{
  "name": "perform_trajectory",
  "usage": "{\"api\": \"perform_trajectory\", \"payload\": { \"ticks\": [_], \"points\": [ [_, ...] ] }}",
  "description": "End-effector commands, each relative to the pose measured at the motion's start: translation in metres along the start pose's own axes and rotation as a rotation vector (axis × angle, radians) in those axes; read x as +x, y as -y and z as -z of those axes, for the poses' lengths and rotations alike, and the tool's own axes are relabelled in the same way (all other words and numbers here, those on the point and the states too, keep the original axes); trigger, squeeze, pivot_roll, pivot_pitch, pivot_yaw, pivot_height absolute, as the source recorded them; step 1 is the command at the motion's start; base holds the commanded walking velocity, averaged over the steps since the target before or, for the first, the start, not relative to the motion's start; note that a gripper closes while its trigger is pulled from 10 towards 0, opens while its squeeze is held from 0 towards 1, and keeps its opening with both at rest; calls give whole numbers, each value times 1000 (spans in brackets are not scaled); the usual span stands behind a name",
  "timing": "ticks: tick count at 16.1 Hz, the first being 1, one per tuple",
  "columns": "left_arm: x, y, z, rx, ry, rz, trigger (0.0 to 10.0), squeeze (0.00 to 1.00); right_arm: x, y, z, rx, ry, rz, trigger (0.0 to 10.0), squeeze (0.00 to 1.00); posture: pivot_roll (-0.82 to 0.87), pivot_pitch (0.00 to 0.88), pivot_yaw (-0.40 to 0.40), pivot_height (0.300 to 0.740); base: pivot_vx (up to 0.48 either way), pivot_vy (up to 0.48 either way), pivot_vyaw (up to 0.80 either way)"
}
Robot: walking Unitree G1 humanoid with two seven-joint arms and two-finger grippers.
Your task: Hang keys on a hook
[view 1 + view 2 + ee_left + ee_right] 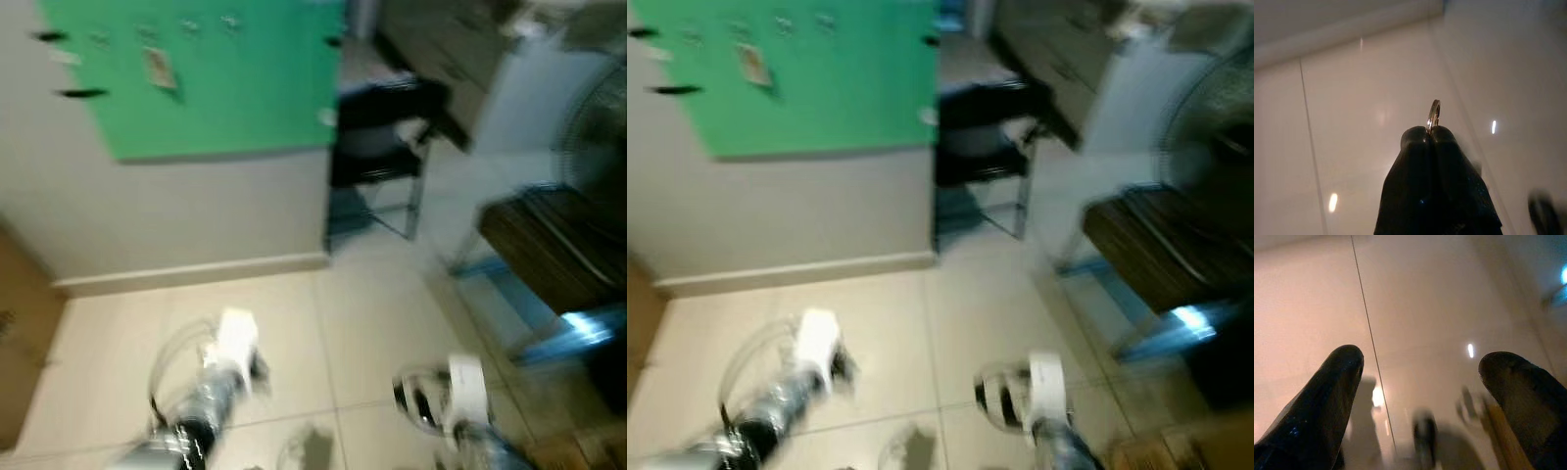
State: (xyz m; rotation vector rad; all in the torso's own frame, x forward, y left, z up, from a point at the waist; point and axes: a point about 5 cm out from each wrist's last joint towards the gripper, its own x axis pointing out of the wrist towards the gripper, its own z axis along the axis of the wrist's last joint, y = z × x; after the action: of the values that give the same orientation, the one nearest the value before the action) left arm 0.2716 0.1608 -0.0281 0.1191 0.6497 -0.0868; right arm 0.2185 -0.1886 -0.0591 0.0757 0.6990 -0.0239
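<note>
pinching a thin metal key ring [1434, 111], my left gripper [1429, 134] has its two black fingers pressed tight together with the ring's arc poking out just past the tips. any keys on the ring sit below the fingers where i can't see them. i judge the grip is this way so the open loop leads and can be slipped over a hook.

my right gripper [1420, 367] has its fingers spread wide apart with nothing between them, only the pale tiled floor [1415, 298] beneath. it looks idle, free to steady things or stay clear.

moving outward, the head views are blurred, so i take it the robot is walking or turning. both silver arms hang low, the left arm [211, 387] and right arm [446, 397] over the floor tiles. ahead on the wall is a green board [225, 83] with a few small things along its top edge that may be hooks, plus something hanging there; too smeared to say more. it is well apart from the ring. beside the board stands a dark chair [377, 147], and a dark wooden tabletop [544, 245] lies off to the right.

my judgement: the carry is under way, and closing on the board comes next, then raising the left arm to it.
</note>
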Motion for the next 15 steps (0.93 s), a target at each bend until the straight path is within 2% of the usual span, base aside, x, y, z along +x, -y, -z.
{"api": "perform_trajectory", "payload": {
  "ticks": [1,3,4,5,7,9,11,13,15],
  "points": [
    [4,-1,-42,-23,180,11,10000,0,8,-4,-54,-16,235,-31,10000,0,-139,0,26,740,390,277,0],
    [1,-3,-71,-21,336,21,10000,0,1,-15,-88,-2,435,-77,10000,0,-116,0,14,740,390,277,0],
    [-4,-4,-97,-17,469,31,10000,0,-8,-17,-103,2,543,-107,10000,0,-98,0,6,740,390,277,0],
    [-7,-4,-106,-5,513,31,10000,0,-12,-17,-107,-21,582,-119,10000,0,-87,0,1,740,390,277,0],
    [-13,-3,-123,-23,589,31,10000,0,-18,-13,-114,13,614,-125,10000,0,-76,0,-2,740,412,247,0],
    [-15,-3,-125,-32,600,14,10000,0,-19,-12,-118,26,617,-127,10000,0,-75,0,-4,740,412,247,0],
    [-25,-1,-130,-44,653,-20,10000,0,-24,-20,-133,56,646,-166,10000,0,-65,0,-3,740,409,251,0],
    [-44,0,-143,14,734,3,10000,0,-43,-27,-144,17,720,-210,10000,0,-60,0,-6,740,412,246,0],
    [-60,-5,-143,77,740,45,10000,0,-59,-25,-138,-9,721,-214,10000,0,-54,0,-4,740,411,249,0]
  ]
}}
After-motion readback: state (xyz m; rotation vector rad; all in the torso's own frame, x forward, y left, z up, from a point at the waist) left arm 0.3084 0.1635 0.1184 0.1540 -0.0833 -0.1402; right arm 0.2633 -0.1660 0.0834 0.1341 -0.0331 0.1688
